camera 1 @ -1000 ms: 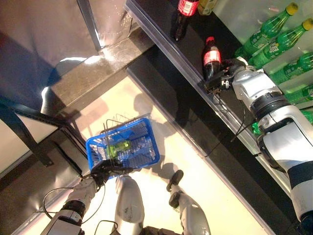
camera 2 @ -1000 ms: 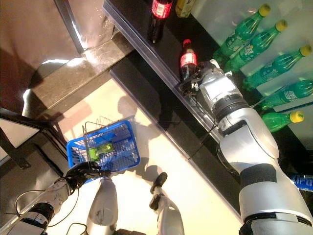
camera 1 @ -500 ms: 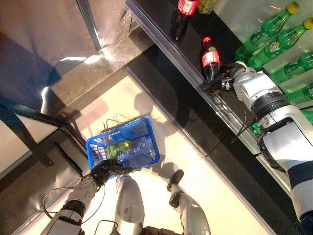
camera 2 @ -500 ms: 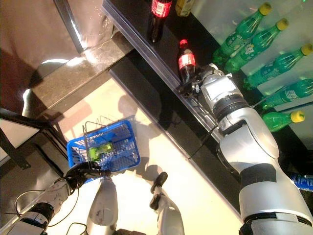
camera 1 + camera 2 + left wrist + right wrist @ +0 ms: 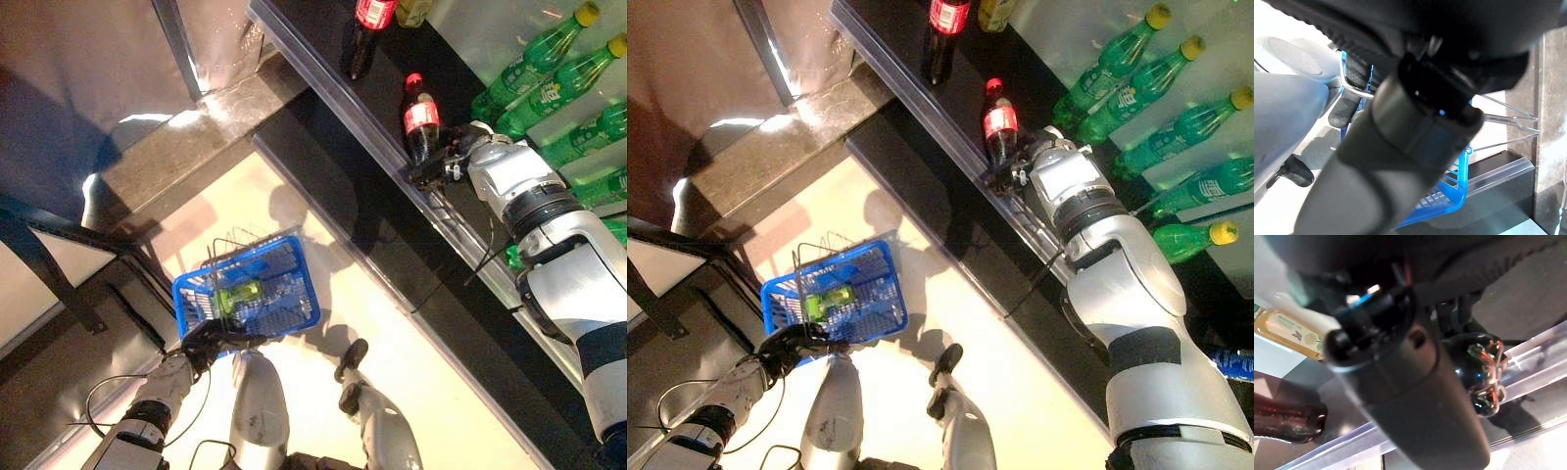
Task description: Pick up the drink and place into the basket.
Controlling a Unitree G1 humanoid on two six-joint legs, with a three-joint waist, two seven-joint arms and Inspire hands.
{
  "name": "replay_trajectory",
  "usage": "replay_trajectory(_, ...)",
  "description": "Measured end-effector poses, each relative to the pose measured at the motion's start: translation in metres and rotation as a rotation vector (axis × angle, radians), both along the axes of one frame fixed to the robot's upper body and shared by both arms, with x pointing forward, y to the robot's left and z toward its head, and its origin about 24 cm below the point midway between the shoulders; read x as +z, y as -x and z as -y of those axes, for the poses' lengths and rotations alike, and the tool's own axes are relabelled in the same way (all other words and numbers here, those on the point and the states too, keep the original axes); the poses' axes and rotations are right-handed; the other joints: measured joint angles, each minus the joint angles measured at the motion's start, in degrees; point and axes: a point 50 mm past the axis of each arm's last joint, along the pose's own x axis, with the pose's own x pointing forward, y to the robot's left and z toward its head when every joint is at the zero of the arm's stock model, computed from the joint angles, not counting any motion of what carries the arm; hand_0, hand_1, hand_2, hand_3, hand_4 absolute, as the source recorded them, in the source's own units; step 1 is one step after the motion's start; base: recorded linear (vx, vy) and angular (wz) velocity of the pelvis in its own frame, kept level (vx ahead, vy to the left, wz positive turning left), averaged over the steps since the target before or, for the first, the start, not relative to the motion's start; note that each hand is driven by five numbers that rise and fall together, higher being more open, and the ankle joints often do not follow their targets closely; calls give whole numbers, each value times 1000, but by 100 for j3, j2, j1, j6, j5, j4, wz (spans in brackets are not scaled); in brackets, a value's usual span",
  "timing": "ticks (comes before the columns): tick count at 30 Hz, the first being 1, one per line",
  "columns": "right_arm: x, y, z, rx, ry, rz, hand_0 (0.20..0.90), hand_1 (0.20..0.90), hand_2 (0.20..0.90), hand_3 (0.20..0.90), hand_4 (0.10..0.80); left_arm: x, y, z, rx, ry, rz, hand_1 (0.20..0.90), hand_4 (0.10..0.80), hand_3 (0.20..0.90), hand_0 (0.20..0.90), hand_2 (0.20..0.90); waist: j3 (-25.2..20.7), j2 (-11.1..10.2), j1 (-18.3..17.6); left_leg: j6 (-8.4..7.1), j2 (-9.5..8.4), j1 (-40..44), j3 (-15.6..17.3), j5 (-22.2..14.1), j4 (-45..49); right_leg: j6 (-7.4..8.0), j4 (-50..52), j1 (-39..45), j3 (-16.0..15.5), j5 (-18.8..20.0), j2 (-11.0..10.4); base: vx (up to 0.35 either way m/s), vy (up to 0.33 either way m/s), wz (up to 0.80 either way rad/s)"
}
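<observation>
Nearest the robot, at the lower left of the eye views, the left hand (image 5: 204, 343) has its dark fingers curled round the wire handle of a blue basket (image 5: 294, 304) that hangs over the pale floor (image 5: 431, 392). A green bottle (image 5: 238, 294) lies on its side inside the basket. The left wrist view shows what the head views do not: the basket's blue mesh wall (image 5: 1449, 200) seen from just behind the hand, with thin metal handle wires running past a dark shelf edge.

Further out, the right arm stretches up and away to a dark shelf (image 5: 323, 78). The right hand (image 5: 1011, 172) reaches the base of a cola bottle (image 5: 997, 122) lying on its side, with a red cap and a red label; the writing on the label is too small to read. In the right wrist view the dark rounded bottom of that bottle (image 5: 1480, 367) sits just past the hand's fingers, but whether they grip it cannot be told. That view also shows a pale yellow bottle (image 5: 1288, 330) with a small picture label, and another dark bottle standing upright (image 5: 1288, 418).

Beyond, a second cola bottle (image 5: 367, 29) stands further along the shelf, and green bottles with yellow caps (image 5: 534, 59) lie in a row at the far right.
</observation>
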Motion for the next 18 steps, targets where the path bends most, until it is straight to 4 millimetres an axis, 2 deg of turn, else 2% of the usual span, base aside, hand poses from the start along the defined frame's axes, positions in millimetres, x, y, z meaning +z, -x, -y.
replay_trajectory(1, 0, 0, 0, 1, 1, -1, 900, 900, 900, 900, 800, 0, 0, 0, 0, 0, 0, 300, 100, 200, 300, 300, 0, 0, 0, 0, 0, 0, 0, 0, 0, 0, 0, 0, 0, 0, 0, 0, 0, 0)
replay_trajectory(2, 0, 0, 0, 2, 3, -1, 749, 749, 749, 724, 624, 0, 0, 0, 0, 0, 0, 300, 100, 200, 300, 300, 0, 1, 0, 0, 0, 0, 0, 0, 0, 0, 0, 0, 0, 0, 0, 0, 0, 0)
replay_trajectory(3, 0, 0, 0, 1, 5, -1, 521, 521, 521, 458, 358, 0, 0, 0, 0, 0, 0, 300, 100, 200, 300, 300, 0, 1, 1, 0, 0, 0, 0, 0, 0, 0, 0, 0, 0, 0, 0, 0, 0, 0)
replay_trajectory(4, 0, 0, 0, 1, 9, 0, 368, 368, 368, 280, 180, 0, 0, 0, 0, 0, 0, 300, 100, 200, 300, 300, 0, 1, 1, 0, 0, 0, 0, 0, 0, 0, 0, 0, 0, 0, 0, 0, 0, 0)
replay_trajectory(5, 1, 0, 1, -2, 20, 3, 300, 300, 300, 200, 100, 0, 0, 0, 0, 0, 0, 300, 100, 200, 300, 300, 0, 2, 1, 0, 0, 0, 1, 0, 0, 0, -1, -1, 0, 0, 0, 0, 0, 0)
replay_trajectory(13, 2, 1, 9, -49, 60, 20, 300, 300, 300, 200, 100, 0, 0, 1, -2, 1, 1, 300, 100, 200, 300, 300, 1, 38, 10, 5, -5, -4, 13, 4, -55, 1, -14, -29, 6, -1, -1, 0, 0, 0)
replay_trajectory(18, 0, 1, 8, -40, 51, 0, 300, 300, 300, 200, 100, -1, 0, 3, -14, 1, -3, 300, 100, 200, 300, 300, 5, 163, 3, 5, -10, -5, 11, 4, -64, 2, -20, -35, 7, -1, -2, 0, 0, 0)
